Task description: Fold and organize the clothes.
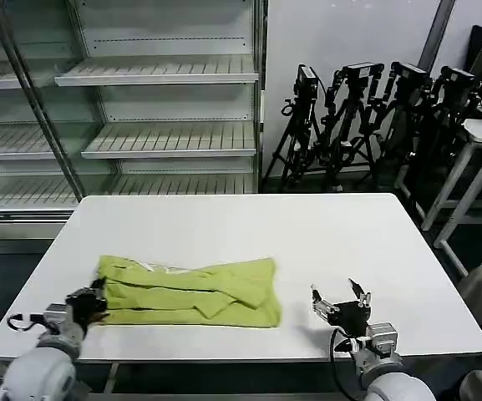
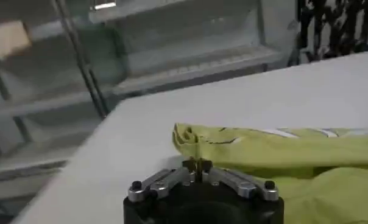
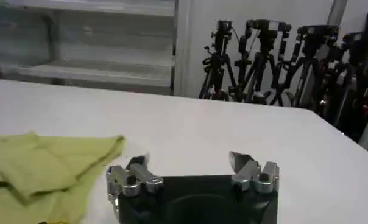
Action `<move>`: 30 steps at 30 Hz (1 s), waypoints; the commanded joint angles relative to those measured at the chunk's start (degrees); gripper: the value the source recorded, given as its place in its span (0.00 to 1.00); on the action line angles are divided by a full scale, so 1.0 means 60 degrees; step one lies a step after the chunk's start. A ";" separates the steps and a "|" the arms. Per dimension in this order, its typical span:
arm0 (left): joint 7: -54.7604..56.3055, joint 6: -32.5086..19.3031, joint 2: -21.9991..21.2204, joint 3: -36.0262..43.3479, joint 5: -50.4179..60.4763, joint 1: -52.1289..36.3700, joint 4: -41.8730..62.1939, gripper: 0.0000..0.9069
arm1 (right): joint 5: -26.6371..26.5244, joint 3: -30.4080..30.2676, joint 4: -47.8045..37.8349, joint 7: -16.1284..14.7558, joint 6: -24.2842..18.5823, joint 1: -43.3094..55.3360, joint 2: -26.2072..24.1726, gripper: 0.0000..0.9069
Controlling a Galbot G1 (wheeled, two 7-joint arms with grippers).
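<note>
Head view shows the limp, light T-shirt [image 1: 192, 292] on the bench [image 1: 324, 234], left end effector [image 1: 90, 302] pinching its hem, right end effector [image 1: 340, 297] spread wide; grip corners, not loose middle

Pale grey rounded forearms, black wrist blocks, silver metal links with dark screws on left gripper [image 1: 93, 298] and right gripper [image 1: 340, 294]; looping black cables.

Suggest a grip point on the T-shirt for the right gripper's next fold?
Probably the T-shirt's right near corner, coming in low from its right side. That edge lies flat and free on the table, closest to the open right gripper. The left gripper is shut on the other end.
</note>
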State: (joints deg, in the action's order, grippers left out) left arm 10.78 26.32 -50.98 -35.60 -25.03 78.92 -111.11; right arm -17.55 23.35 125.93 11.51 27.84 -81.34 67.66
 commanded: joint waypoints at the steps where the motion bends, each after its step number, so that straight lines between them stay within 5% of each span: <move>1: -0.0549 0.0936 0.2052 -0.1065 0.1396 0.0086 -0.0919 0.01 | 0.0083 -0.0039 -0.0069 0.0002 -0.0031 -0.0003 0.0049 1.00; 10: -0.0182 0.0931 0.0842 0.1395 0.0714 -0.0592 -0.2964 0.01 | 0.0320 0.0082 0.0055 -0.0008 -0.0052 -0.0115 0.0061 1.00; 19: 0.0116 0.1116 -0.0348 0.3982 0.0023 -0.2026 -0.2683 0.01 | 0.0461 0.0314 0.0093 -0.0012 -0.0064 -0.0224 0.0081 1.00; 30: 0.0784 0.1129 -0.1093 0.5163 -0.0994 -0.2545 -0.1915 0.01 | 0.0479 0.0336 0.0012 -0.0023 -0.0030 0.0037 0.0011 1.00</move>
State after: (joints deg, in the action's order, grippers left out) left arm 12.39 32.56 -53.03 -14.77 -25.15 67.95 -124.26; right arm -14.80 25.57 126.65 11.38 27.49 -82.18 67.97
